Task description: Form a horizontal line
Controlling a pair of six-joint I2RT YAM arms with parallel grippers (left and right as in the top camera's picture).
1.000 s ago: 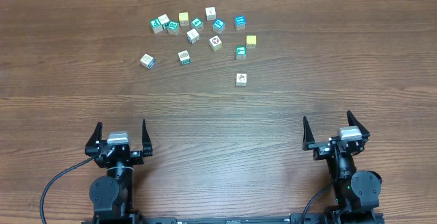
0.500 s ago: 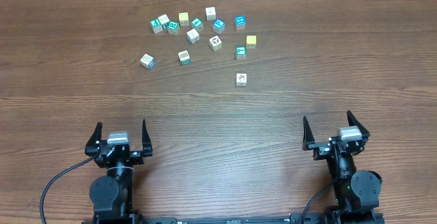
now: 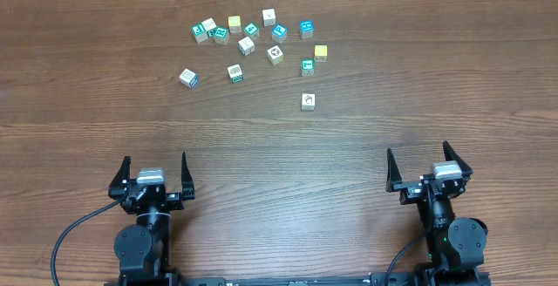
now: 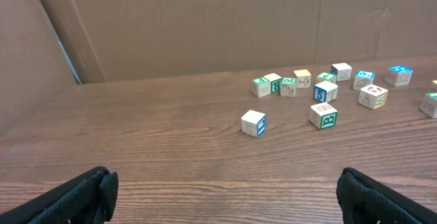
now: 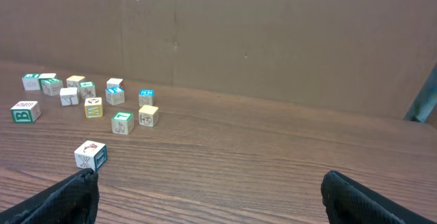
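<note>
From above, the wooden table carries a loose scatter of picture cubes close to its far edge, a little left of the middle. They lie at odd angles and are not yet in any horizontal line. The nearest thing to a row is a trio at the far-left end of the scatter, packed together in a crooked run. A yellow cube sits just right of it. Three strays lie nearer the arms: a blue-sided cube, a green-sided cube and a lone white cube. The left gripper and right gripper sit at the near edge, well apart from every cube, each with its jaws spread wide and holding nothing. A black cable loops off the left gripper.

The left wrist camera shows the left gripper only as two black fingertips at the bottom corners, wide apart over bare wood. The blue-sided cube is closest, the green-sided cube is to its right, and the trio lies behind, before a cardboard wall.

The right wrist camera shows the right gripper just as wide, empty. The lone white cube lies just beyond its left fingertip; the other picture cubes trail off to the far left.
</note>
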